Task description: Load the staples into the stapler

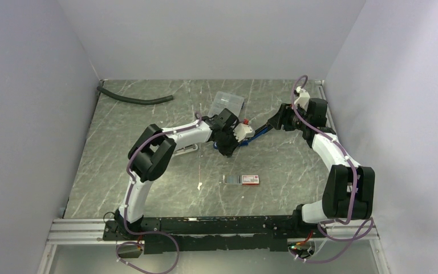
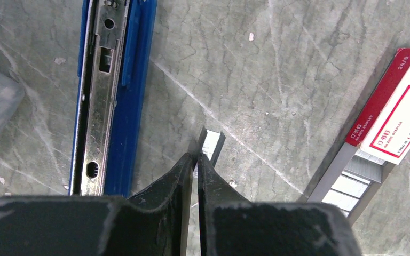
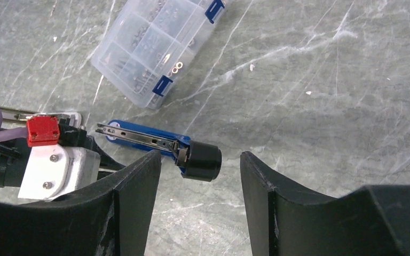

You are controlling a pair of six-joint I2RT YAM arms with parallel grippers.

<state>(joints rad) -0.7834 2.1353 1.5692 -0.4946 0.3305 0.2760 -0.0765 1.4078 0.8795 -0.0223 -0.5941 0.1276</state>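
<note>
**Q:** Left side, quick. What's the state?

**A:** My left gripper point(image 2: 196, 161) is closed down to a sliver, pinching a short staple strip point(image 2: 212, 145). That's lower centre of the left wrist view. The strip pokes out past my tips. I can't tell whether it's lifted or touching the table point(image 2: 299, 64).

**Q:** Other staples?

**A:** More staples point(image 2: 355, 178) sit in a dark grey tray point(image 2: 328, 169) at the right edge of that view. The tray is slid partway out of the white box with a red end point(image 2: 400, 117). In the top view the box lies flat at centre, below both my grippers.

**Q:** Stapler?

**A:** The blue stapler point(image 2: 133, 80) is opened flat in the upper left of the left wrist view, with its metal channel facing up. It's near the strip but apart from it.

**Q:** Right side?

**A:** My right gripper point(image 3: 200, 154) stands wide. The stapler's black round end sits between the jaws, with a gap on both sides, so nothing is held.

**Q:** Anything else?

**A:**
- A clear compartment case point(image 3: 155, 48) is in the upper left of the right wrist view, near the stapler.
- A black hose point(image 1: 134, 100) is in the upper left of the top view, well apart from everything.
</note>
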